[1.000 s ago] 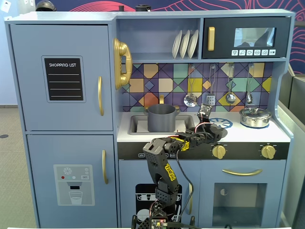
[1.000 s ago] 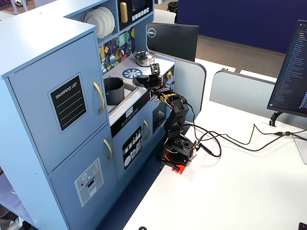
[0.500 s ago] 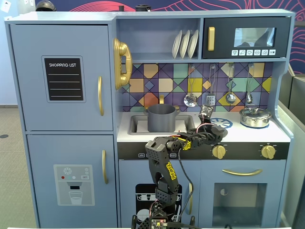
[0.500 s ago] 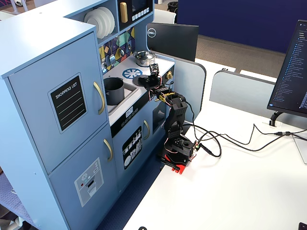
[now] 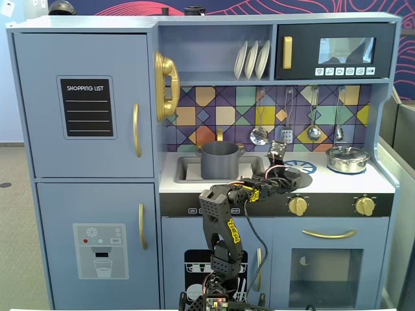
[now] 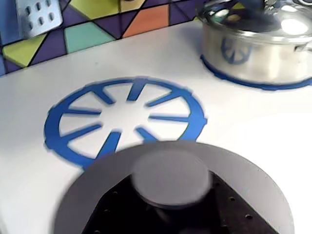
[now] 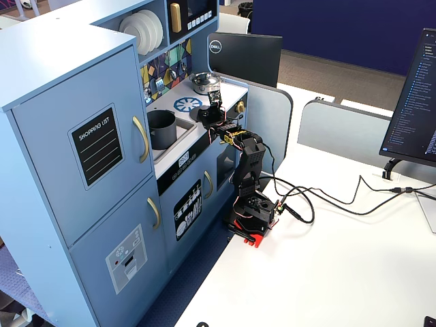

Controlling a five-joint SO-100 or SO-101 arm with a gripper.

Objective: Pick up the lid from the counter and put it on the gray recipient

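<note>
In the wrist view the dark-gray lid (image 6: pixel 243 170) fills the bottom, with its round knob (image 6: pixel 170 176) in the middle. My gripper (image 6: pixel 170 214) has its black jaws on either side of the knob, shut on it. The lid's far edge overlaps the blue burner print (image 6: pixel 126 117). I cannot tell whether the lid touches the counter. In a fixed view my gripper (image 5: pixel 280 173) holds the lid (image 5: pixel 293 175) at the counter's front, right of the gray pot (image 5: pixel 219 160), which stands open in the sink. The pot (image 7: pixel 161 128) also shows in the other fixed view.
A shiny silver pot with its lid (image 6: pixel 258 46) stands on the right burner (image 5: pixel 347 158). Utensils (image 5: pixel 286 133) hang on the tiled back wall. Yellow knobs (image 5: pixel 297 206) line the stove front. The arm's base (image 7: pixel 253 211) sits on the white desk.
</note>
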